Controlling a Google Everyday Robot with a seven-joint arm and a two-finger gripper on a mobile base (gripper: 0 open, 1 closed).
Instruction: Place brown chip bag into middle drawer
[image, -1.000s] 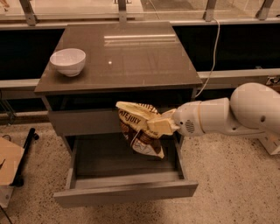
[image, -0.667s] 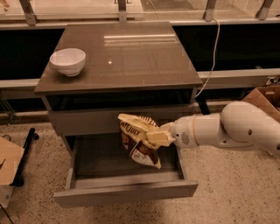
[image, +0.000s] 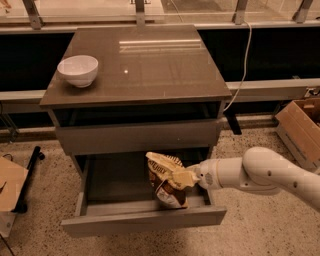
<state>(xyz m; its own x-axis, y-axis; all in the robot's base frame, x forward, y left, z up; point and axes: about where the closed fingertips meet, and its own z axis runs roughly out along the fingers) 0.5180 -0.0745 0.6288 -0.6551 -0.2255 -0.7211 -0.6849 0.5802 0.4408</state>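
Observation:
The brown chip bag (image: 165, 181), dark brown with cream panels, hangs upright inside the open middle drawer (image: 145, 220), toward its right half, its bottom near the drawer floor. My gripper (image: 181, 177) reaches in from the right on a white arm and is shut on the bag's right side. The drawer is pulled out, its grey inside showing. The identical drawer front (image: 137, 137) above it is closed.
A white bowl (image: 78, 70) sits on the cabinet top (image: 150, 65) at the left. A cardboard box (image: 302, 127) stands on the floor at the right. A white cable (image: 244, 60) hangs behind the cabinet. Cardboard (image: 10, 185) and a black pole lie at the left.
My gripper has lowered the chip bag from in front of the upper drawer front down into the open middle drawer. The arm has dropped with it.

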